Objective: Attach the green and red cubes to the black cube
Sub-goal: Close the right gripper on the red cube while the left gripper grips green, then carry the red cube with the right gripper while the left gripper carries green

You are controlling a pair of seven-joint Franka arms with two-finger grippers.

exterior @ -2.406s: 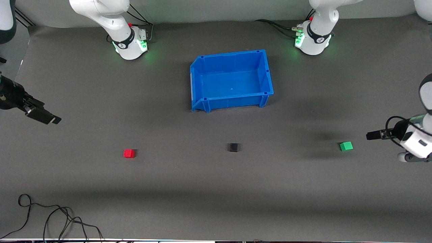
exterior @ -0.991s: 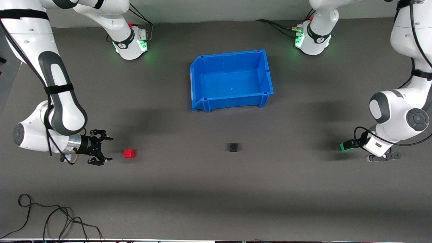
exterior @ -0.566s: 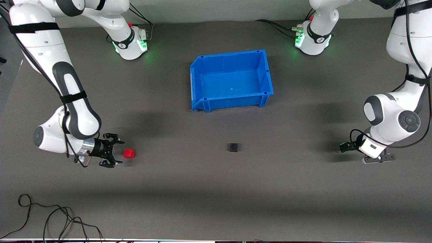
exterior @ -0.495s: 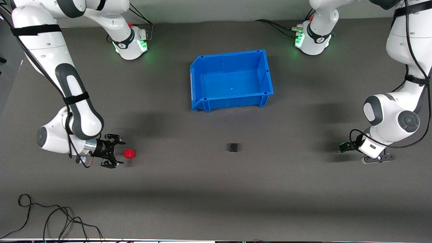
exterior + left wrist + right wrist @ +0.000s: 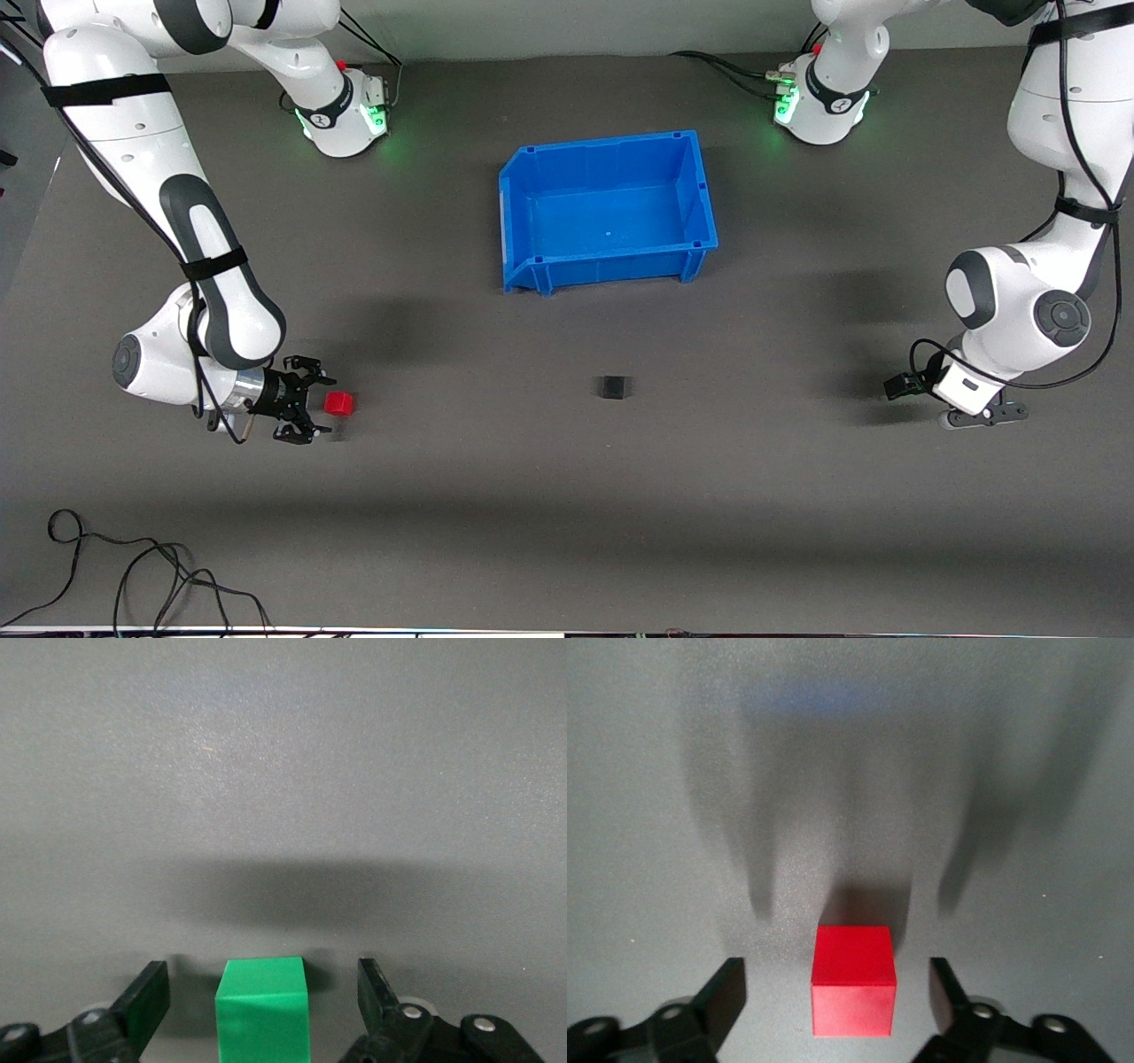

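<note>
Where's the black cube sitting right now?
The black cube sits untouched on the table, nearer the front camera than the blue bin, roughly midway between the red cube and the left gripper.

The red cube (image 5: 853, 981) sits between the right tool's (image 5: 837, 997) spread fingers.

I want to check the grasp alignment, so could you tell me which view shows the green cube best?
The left wrist view: the green cube sits between the open left gripper. The front view hides it; the right wrist view lacks it.
</note>
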